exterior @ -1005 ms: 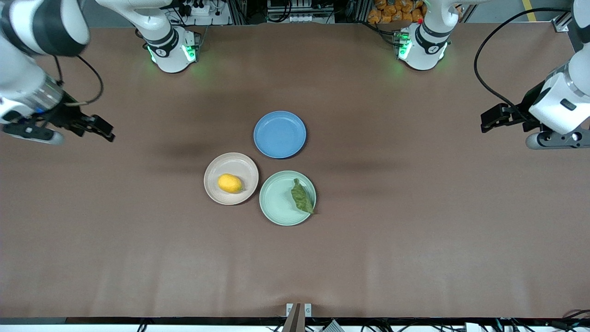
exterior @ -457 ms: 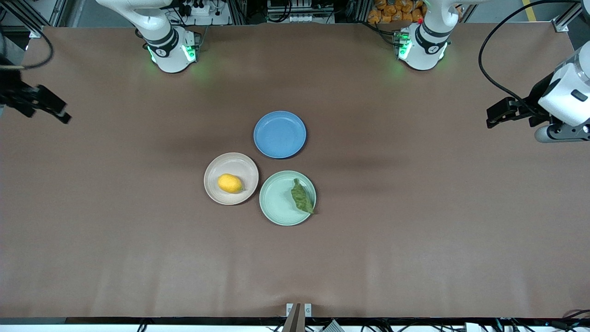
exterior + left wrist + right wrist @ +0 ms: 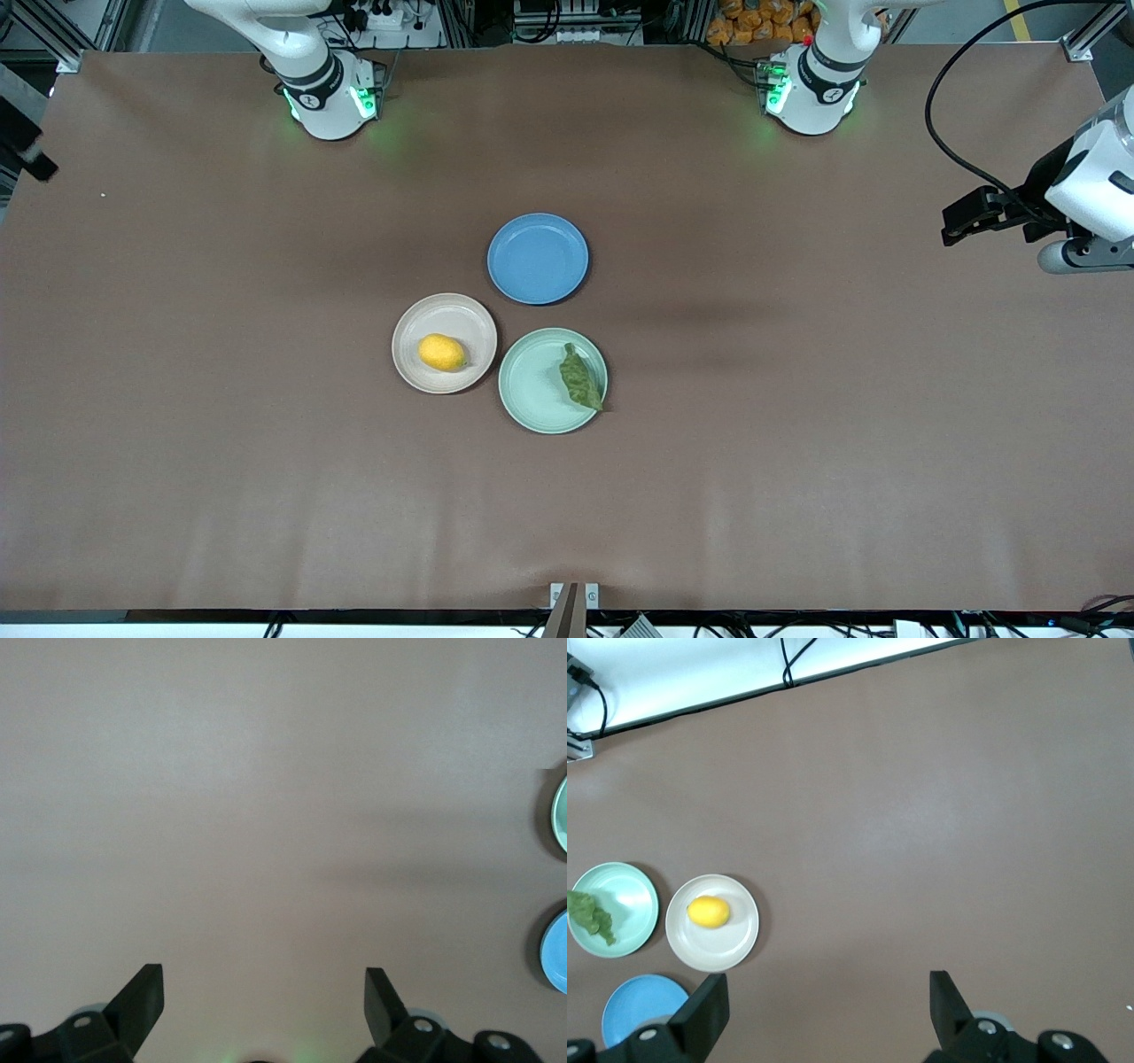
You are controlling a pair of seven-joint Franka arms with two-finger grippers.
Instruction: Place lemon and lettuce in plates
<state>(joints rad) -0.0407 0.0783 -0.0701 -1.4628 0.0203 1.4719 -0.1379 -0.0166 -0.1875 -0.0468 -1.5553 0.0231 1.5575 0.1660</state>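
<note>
Hanging over the surface's (image 3: 797,461) ends, both arms kept clear. Left gripper (image 3: 264,988) and right gripper (image 3: 829,994) had jaws spread, holding nothing.

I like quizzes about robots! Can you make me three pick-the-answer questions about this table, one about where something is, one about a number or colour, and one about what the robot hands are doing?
1. Where is the lemon?
A. On the beige-pink plate
B. On the bare table
C. In a gripper

2. How many plates are on the table?
A. Two
B. Three
C. Five

3. What are the left gripper and the right gripper doing?
A. Both squeeze food
B. One holds a plate
C. Both are open and hold nothing

Answers:
1 A: the yellow fruit sits inside that plate's rim.
2 B: beige-pink, mint green plate with the lettuce, and blue plate with nothing on it.
3 C: each wrist view shows fingers spread wide with only table between them.
</note>
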